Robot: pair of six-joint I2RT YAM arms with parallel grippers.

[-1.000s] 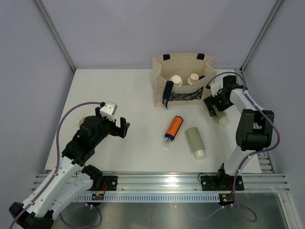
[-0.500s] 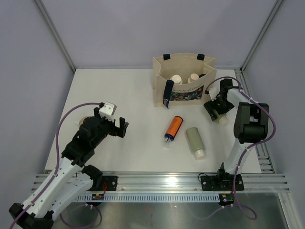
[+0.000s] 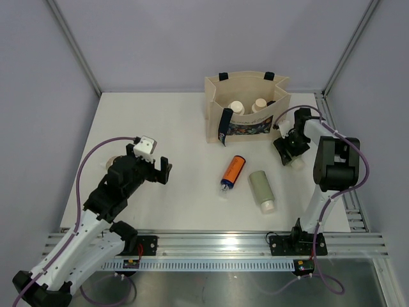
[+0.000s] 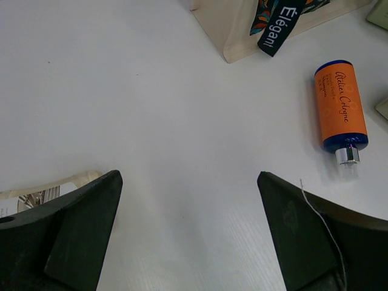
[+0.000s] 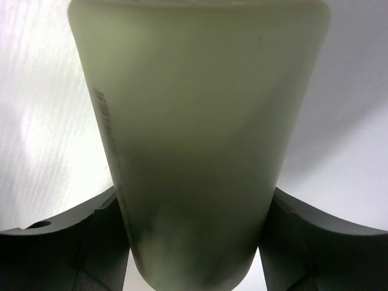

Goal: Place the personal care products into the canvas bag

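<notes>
The canvas bag (image 3: 246,121) stands open at the back of the table, with two cream bottles (image 3: 237,107) inside it. An orange bottle (image 3: 233,171) with a blue tip and a sage-green bottle (image 3: 261,188) with a white cap lie in front of it. To the right of the bag, my right gripper (image 3: 289,148) is shut on a second sage-green bottle (image 5: 194,121), which fills the right wrist view between both fingers. My left gripper (image 3: 163,171) hovers open over bare table at the left. In its wrist view the left gripper (image 4: 188,182) sees the orange bottle (image 4: 341,112) and the bag's corner (image 4: 236,36).
A pale, partly shiny object (image 4: 36,194) lies half hidden under the left arm. Grey walls with slanted corner posts close in the table. An aluminium rail (image 3: 217,243) runs along the near edge.
My right gripper has moved down and closed on the sage-green bottle beside the bag. The left arm and the loose bottles have not moved.
</notes>
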